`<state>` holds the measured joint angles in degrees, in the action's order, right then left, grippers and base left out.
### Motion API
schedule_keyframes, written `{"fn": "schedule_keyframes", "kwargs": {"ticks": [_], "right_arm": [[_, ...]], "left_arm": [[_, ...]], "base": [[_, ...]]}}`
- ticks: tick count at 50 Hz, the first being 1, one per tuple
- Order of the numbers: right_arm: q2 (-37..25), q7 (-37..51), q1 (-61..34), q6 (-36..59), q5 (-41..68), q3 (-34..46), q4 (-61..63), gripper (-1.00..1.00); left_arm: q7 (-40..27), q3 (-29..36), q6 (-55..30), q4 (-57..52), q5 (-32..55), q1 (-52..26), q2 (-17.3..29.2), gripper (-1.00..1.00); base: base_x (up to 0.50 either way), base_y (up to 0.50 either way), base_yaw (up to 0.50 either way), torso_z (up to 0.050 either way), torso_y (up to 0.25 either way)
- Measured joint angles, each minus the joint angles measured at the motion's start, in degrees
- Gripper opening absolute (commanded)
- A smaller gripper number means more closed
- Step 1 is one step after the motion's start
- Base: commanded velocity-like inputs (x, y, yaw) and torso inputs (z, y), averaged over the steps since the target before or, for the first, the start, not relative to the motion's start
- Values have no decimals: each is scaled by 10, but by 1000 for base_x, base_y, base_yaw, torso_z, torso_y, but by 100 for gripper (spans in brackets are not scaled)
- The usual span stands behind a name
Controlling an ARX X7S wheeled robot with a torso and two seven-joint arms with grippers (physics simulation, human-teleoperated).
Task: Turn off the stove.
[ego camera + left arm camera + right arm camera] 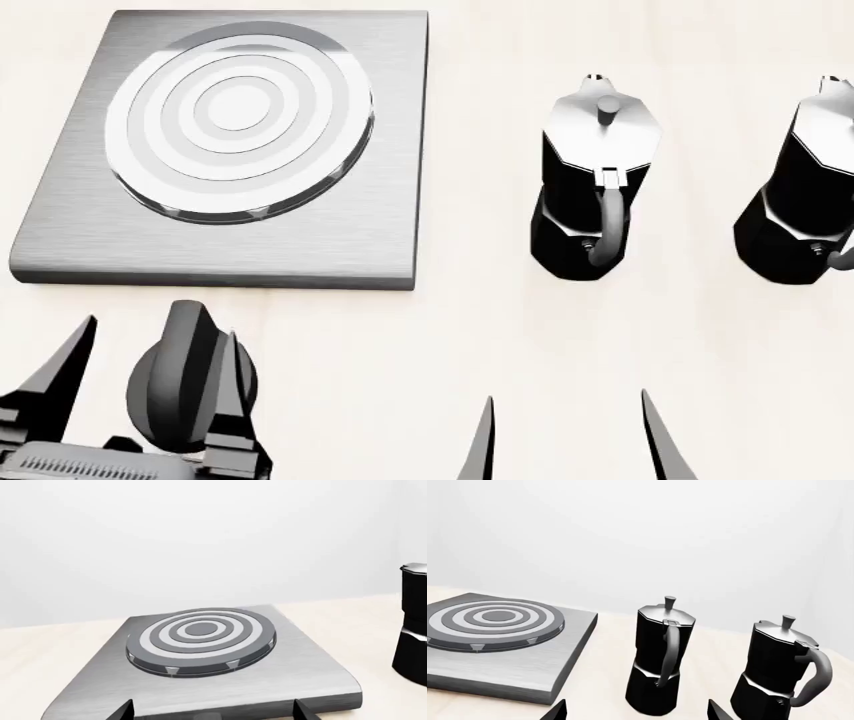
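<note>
The stove is a brushed-grey square plate [387, 150] with a round ringed burner [240, 120], lying at the far left of the table. Its black ridged knob [180, 380] stands apart, in front of the plate's near edge. My left gripper [158, 340] is open with one finger on each side of the knob; the outer finger is clearly off it. In the left wrist view the left gripper [212, 711] has its tips wide apart, facing the plate [293, 665] and burner [200, 637]. My right gripper [571, 445] is open and holds nothing.
Two black moka pots with silver lids stand right of the stove, one [594, 190] in the middle and one [801, 190] at the right edge. The right gripper [637, 712] faces the nearer pot [660, 665]. The table [467, 330] is pale wood.
</note>
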<state>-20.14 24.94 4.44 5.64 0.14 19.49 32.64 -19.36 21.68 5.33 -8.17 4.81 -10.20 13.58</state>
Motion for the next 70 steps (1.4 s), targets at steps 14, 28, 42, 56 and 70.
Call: {"fn": "schedule_keyframes", "kwargs": {"ticks": [14, 28, 42, 56, 70], "right_arm": [[-3, 2, 1, 0, 1, 1, 1, 100], [-5, 4, 0, 0, 3, 3, 1, 100], [-6, 7, 1, 1, 3, 5, 3, 100], [-8, 9, 1, 3, 3, 6, 4, 100], [-10, 12, 1, 2, 5, 8, 4, 100]], "left_arm": [[-14, 1, 13, 24, -11, -2, -1, 100], [-21, 0, 17, 54, -6, -13, -4, 100], [-24, -1, 24, 96, -2, -28, -8, 100], [-30, -3, 28, 106, 2, -28, -4, 100], [-30, -2, 28, 115, 9, -28, -2, 100]], "base": [[0, 0, 0, 0, 0], [0, 0, 0, 0, 0], [0, 0, 0, 0, 0], [0, 0, 0, 0, 0], [0, 0, 0, 0, 0]]}}
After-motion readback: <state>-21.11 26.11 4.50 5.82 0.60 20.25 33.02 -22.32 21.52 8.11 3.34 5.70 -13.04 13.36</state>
